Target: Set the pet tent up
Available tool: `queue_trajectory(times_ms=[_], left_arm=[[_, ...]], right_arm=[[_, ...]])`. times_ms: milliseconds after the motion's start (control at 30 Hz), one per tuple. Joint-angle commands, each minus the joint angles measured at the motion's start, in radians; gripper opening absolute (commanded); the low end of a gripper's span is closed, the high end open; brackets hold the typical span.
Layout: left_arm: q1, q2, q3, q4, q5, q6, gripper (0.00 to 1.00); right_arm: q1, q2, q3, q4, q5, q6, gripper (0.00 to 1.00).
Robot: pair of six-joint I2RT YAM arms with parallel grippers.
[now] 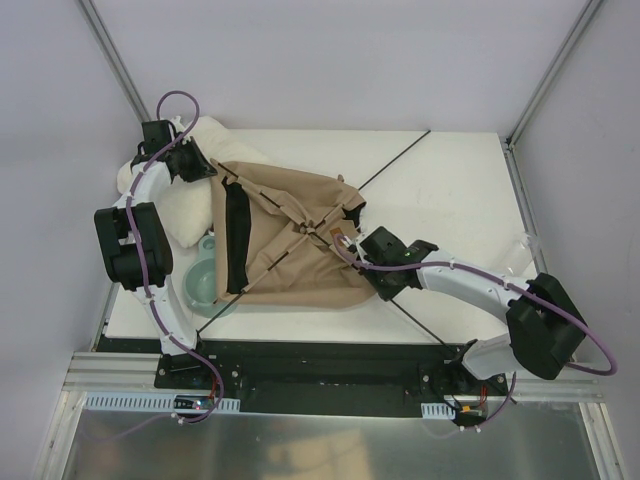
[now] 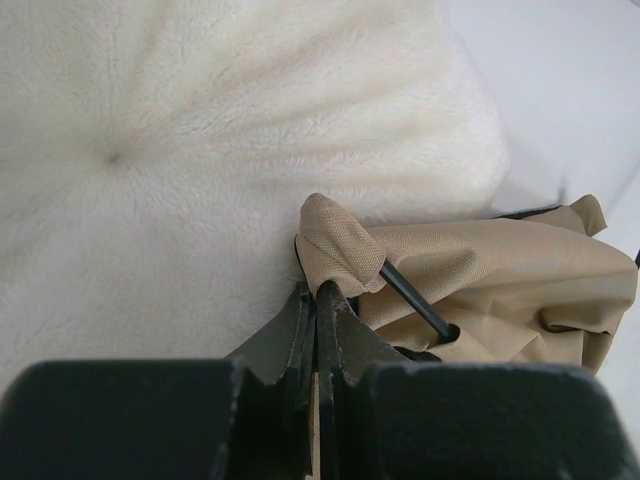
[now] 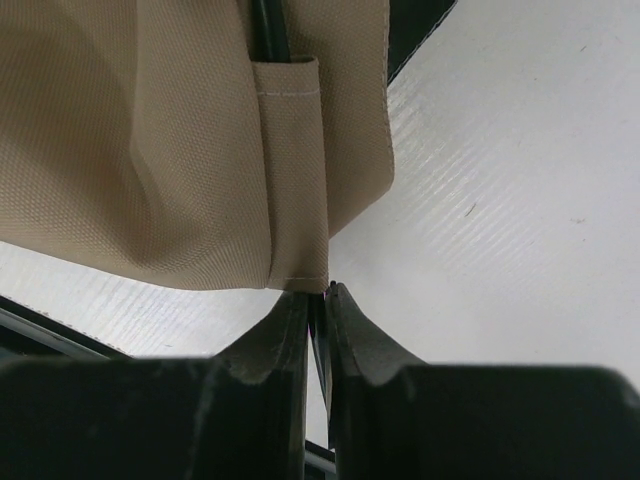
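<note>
Table (image 1: 460,200): bare white stretch toward 2 o'clock, poles (image 1: 400,155) reach its far and near edges. Pet tent (image 1: 290,250) flat at centre. Cushion (image 1: 185,205) touches it at 10 o'clock. Wrist views alone show the grips: left gripper (image 2: 315,295) jaws together on tan tent corner, right gripper (image 3: 322,295) jaws pinching pole (image 3: 319,345) below sleeve end
</note>
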Motion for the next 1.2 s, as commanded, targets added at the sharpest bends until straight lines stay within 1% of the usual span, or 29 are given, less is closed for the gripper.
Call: queue_trajectory(times_ms=[0,267,467,700,800,1033,1167], left_arm=[[-0.002,0.004,-0.010,0.017,0.036,0.024,0.00],[-0.007,0.004,-0.007,0.017,0.050,0.021,0.00],[-0.008,-0.001,0.013,0.017,0.062,-0.002,0.00],[-0.037,-0.001,0.060,0.017,0.107,-0.032,0.00],[-0.067,0.010,0.095,0.017,0.115,-0.048,0.00],[-0.148,0.063,0.230,0.017,0.138,-0.095,0.00],[-0.188,0.131,0.331,0.018,0.145,-0.134,0.00]], right_arm=[[0.013,-0.003,0.054,0.067,0.001,0.009,0.00],[0.018,-0.028,0.032,0.175,0.021,0.063,0.00],[0.018,-0.093,-0.015,0.255,0.034,0.109,0.00],[0.019,-0.190,-0.064,0.315,0.106,0.169,0.00],[0.019,-0.235,-0.072,0.314,0.151,0.189,0.00],[0.019,-0.350,-0.081,0.292,0.246,0.222,0.00],[0.019,-0.364,-0.078,0.266,0.301,0.236,0.00]])
